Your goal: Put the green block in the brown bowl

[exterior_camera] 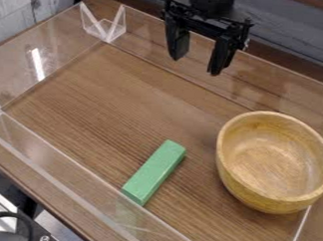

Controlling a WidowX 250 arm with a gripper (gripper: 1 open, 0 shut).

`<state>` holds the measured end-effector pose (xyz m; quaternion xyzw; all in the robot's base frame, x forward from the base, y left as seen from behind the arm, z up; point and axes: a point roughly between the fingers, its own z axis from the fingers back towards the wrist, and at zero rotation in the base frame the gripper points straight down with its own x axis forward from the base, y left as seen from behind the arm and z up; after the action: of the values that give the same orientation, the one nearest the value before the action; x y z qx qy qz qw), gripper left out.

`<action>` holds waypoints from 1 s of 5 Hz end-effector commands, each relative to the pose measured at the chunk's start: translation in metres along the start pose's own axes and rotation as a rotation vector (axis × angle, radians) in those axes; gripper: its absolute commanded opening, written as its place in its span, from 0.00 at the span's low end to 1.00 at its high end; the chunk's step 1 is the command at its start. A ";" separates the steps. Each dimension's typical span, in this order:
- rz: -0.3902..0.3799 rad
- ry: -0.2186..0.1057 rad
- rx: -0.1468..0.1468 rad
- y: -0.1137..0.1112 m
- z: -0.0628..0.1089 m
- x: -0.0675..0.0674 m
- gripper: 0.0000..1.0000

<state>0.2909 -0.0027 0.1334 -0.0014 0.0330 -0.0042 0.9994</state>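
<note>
Green block flat on table, well apart from claw; claw raised, fingers spread, empty

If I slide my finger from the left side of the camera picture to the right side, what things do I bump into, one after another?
Left to right: green block → gripper, hanging open up above the wooden table → brown bowl.

Brown bowl grained wood; green block matt; table wood-grain.
</note>
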 end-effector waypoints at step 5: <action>-0.037 0.012 0.000 -0.015 -0.030 -0.052 1.00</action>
<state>0.2327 -0.0163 0.0970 -0.0025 0.0607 -0.0201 0.9979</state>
